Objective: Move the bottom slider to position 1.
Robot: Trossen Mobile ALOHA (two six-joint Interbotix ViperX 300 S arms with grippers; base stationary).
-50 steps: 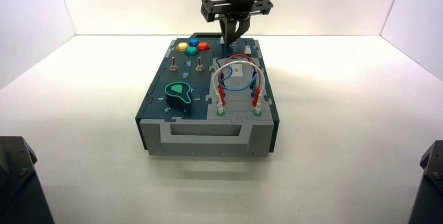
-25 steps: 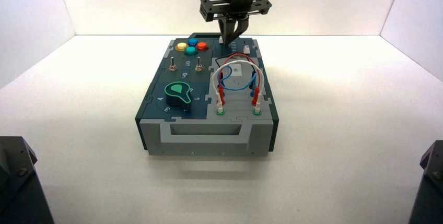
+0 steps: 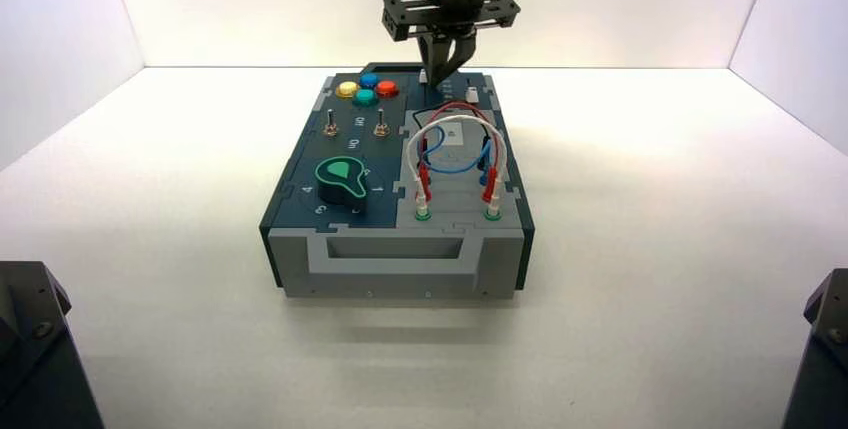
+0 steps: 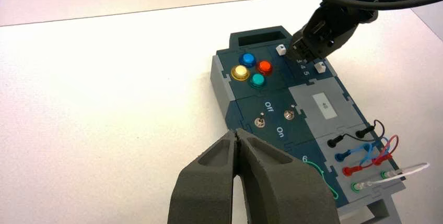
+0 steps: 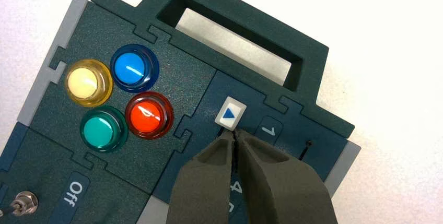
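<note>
The bottom slider (image 5: 230,113) is a small white knob with a blue triangle, in a dark teal track at the box's far end. It stands right beside the number 1 (image 5: 268,130). My right gripper (image 5: 235,133) is shut with nothing in it, and its tips rest against the knob's near edge. From above, the right gripper (image 3: 438,69) hangs over the far right corner next to that knob (image 3: 424,76). A second white slider knob (image 3: 471,95) sits further right. My left gripper (image 4: 239,133) is shut, held back above the table beside the box.
Yellow (image 5: 88,82), blue (image 5: 133,67), green (image 5: 103,128) and red (image 5: 148,114) round buttons lie beside the slider track. The carry handle (image 5: 237,20) is just beyond it. Two toggle levers (image 3: 355,129), a green knob (image 3: 340,179) and looped wires (image 3: 455,144) fill the near half.
My right gripper has not moved. The box has slid a little to the left. The left arm has not moved.
</note>
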